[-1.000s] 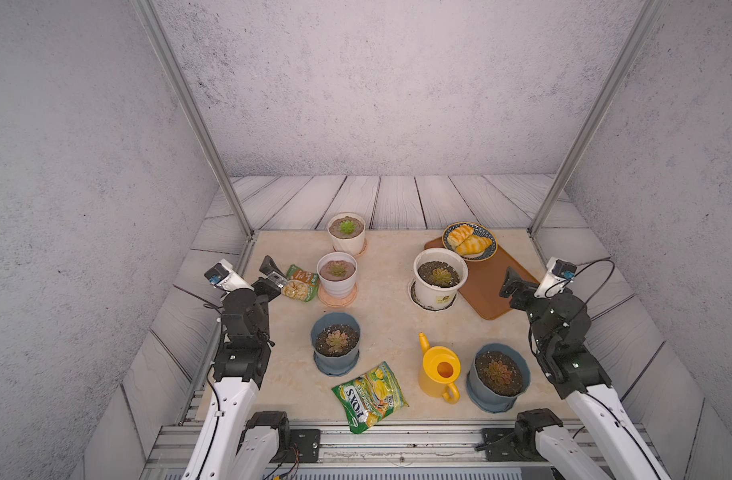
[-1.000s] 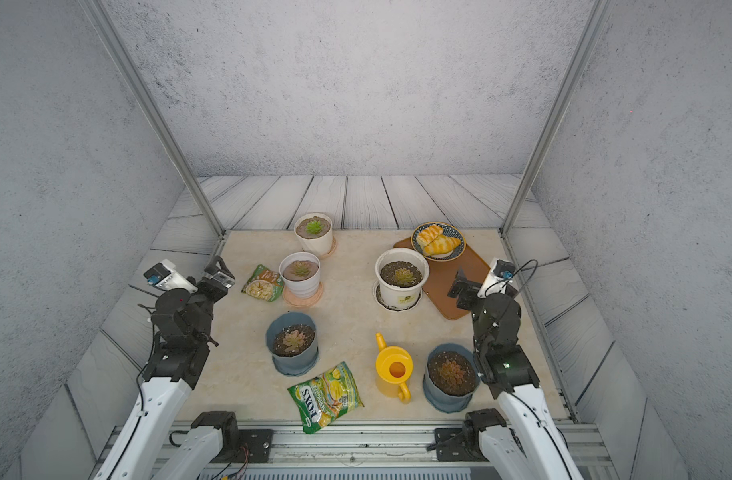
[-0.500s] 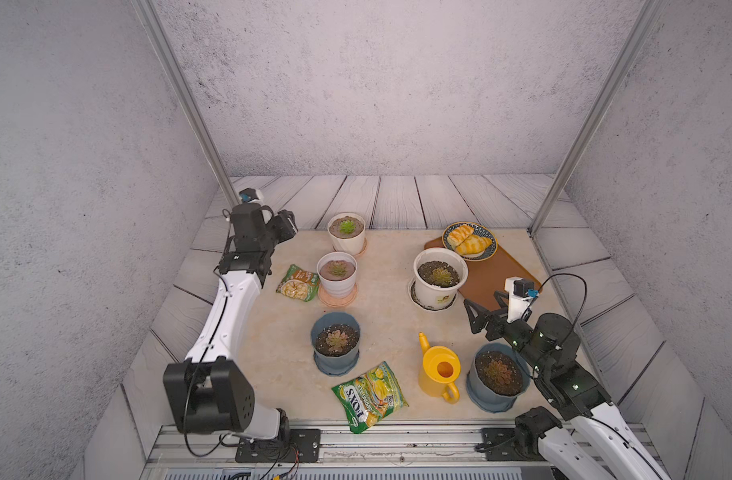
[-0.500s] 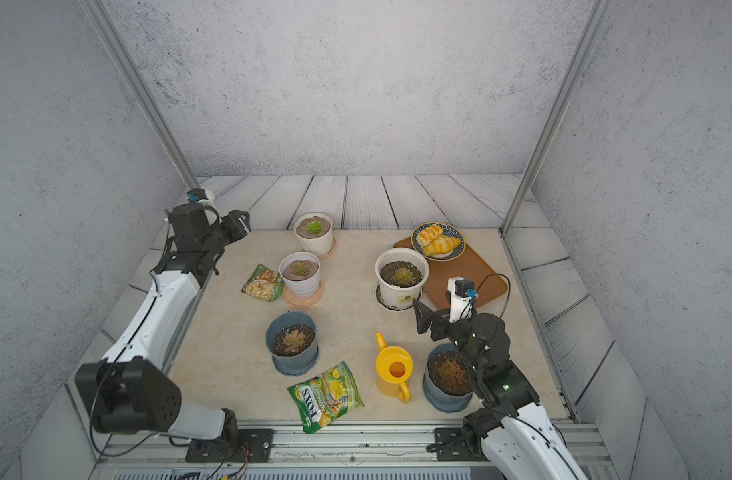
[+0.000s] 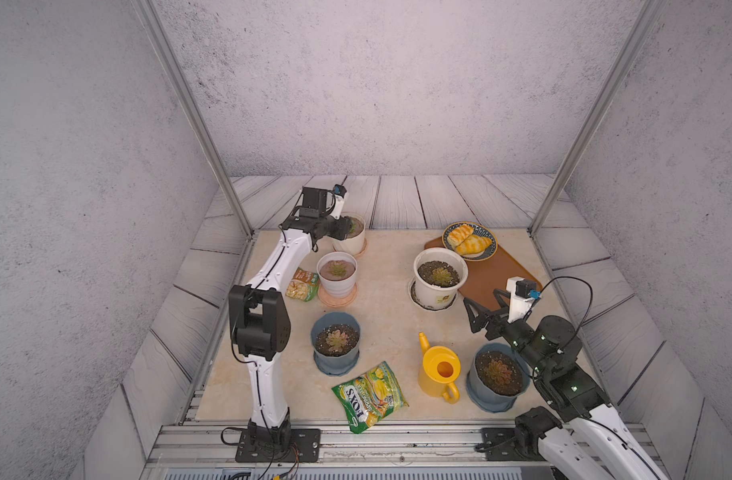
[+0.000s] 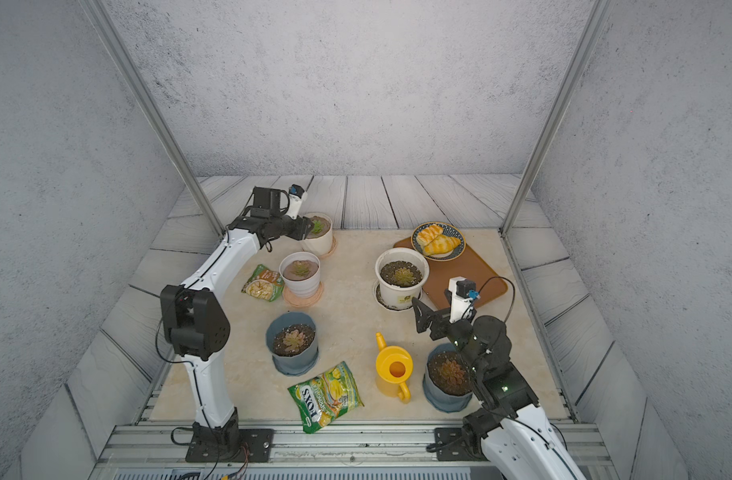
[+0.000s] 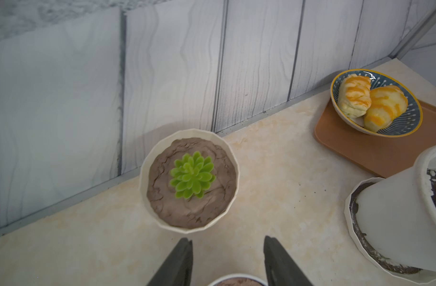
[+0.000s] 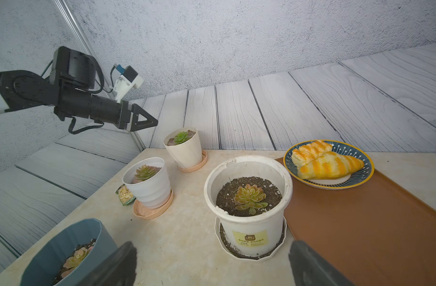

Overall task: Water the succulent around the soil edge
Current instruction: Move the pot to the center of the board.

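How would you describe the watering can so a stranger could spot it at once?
Start at the beige table and follow its edge nearest the camera. Between the green snack bag and a blue pot stands the watering can. It is the only bright yellow vessel, with a spout and a handle and no plant in it.

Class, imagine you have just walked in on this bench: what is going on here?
Two robot arms are set up to water a succulent, but no watering has begun. The yellow watering can stands upright on the table, and neither gripper touches it. The left gripper hovers, jaws apart and empty, near the cream pot at the back, which holds a bright green succulent. The right gripper hangs open and empty near the white pot.
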Action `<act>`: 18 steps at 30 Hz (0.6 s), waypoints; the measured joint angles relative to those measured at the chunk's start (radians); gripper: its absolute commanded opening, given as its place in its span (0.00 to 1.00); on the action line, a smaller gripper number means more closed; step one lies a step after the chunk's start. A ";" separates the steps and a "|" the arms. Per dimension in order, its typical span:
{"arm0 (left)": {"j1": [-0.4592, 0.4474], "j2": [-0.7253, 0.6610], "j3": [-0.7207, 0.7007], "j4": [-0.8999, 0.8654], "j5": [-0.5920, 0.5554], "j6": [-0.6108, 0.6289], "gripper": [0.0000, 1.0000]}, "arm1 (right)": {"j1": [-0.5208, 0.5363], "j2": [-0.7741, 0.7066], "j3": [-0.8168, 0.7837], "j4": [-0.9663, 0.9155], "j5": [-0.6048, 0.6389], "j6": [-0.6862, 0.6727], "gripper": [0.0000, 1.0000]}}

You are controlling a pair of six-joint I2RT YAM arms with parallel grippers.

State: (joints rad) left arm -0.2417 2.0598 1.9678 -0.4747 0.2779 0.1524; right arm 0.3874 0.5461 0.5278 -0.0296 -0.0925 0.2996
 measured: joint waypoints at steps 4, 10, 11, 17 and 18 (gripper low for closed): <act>-0.029 0.135 0.182 -0.109 -0.005 0.056 0.52 | 0.000 0.006 0.000 0.003 0.000 0.005 1.00; -0.038 0.333 0.458 -0.251 -0.014 0.071 0.52 | 0.000 0.006 -0.001 0.004 0.000 0.011 1.00; -0.039 0.356 0.492 -0.269 -0.018 0.067 0.53 | 0.000 0.006 -0.002 0.005 -0.001 0.014 1.00; -0.045 0.425 0.575 -0.332 -0.058 0.051 0.54 | 0.000 0.006 -0.004 0.011 -0.003 0.024 1.00; -0.047 0.436 0.587 -0.338 -0.068 0.050 0.54 | 0.000 0.006 -0.006 0.014 -0.003 0.026 1.00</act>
State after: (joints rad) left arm -0.2882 2.4954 2.5546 -0.8124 0.2096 0.2020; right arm 0.3870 0.5526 0.5220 -0.0154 -0.0959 0.3252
